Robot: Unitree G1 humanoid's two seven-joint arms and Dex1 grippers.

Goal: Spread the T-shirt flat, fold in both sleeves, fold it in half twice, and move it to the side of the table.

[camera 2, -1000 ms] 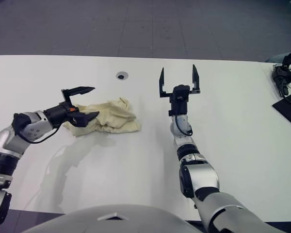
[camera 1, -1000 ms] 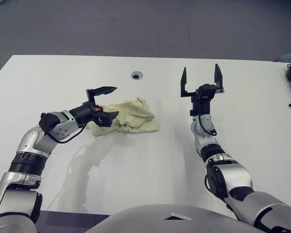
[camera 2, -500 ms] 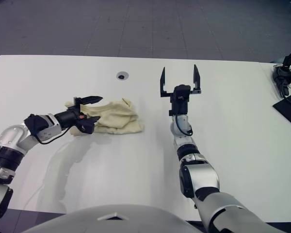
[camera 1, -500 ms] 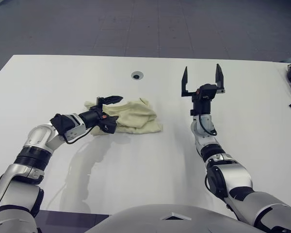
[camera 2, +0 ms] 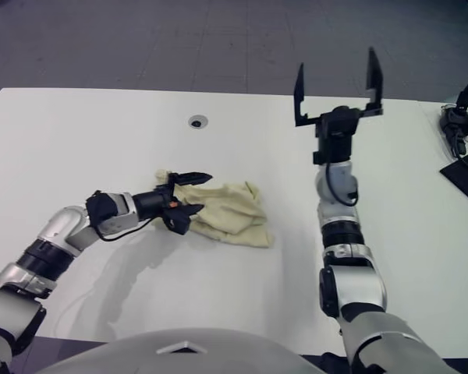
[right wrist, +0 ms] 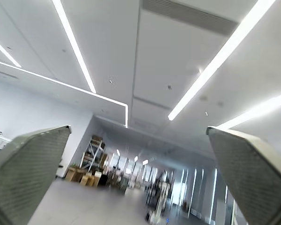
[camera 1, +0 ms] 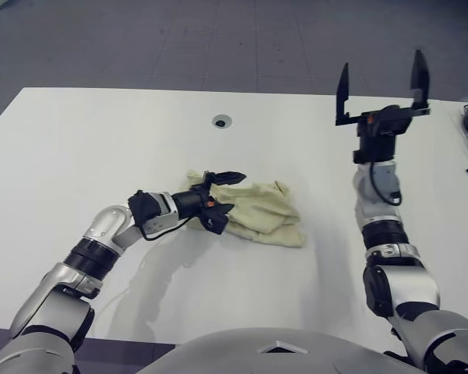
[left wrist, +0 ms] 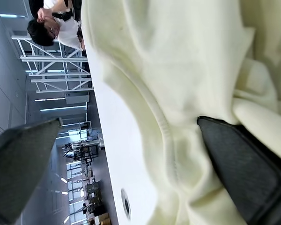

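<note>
Table [camera 1: 101, 140]: white, lying broad under both arms.
T-shirt [camera 1: 265, 214]: pale yellow, sitting crumpled in a heap near the table's middle.
Left tool [camera 1: 232, 192]: lying low at the T-shirt's left edge, fingers spread apart, one finger [left wrist: 243, 159] pressing on the cloth, the other hanging off it.
Right tool [camera 1: 381, 66]: pointing upward, raised well apart from the T-shirt, fingers gaping wide, gripping nothing.
Cable hole [camera 1: 221, 121]: sitting in the table beyond the T-shirt.
</note>
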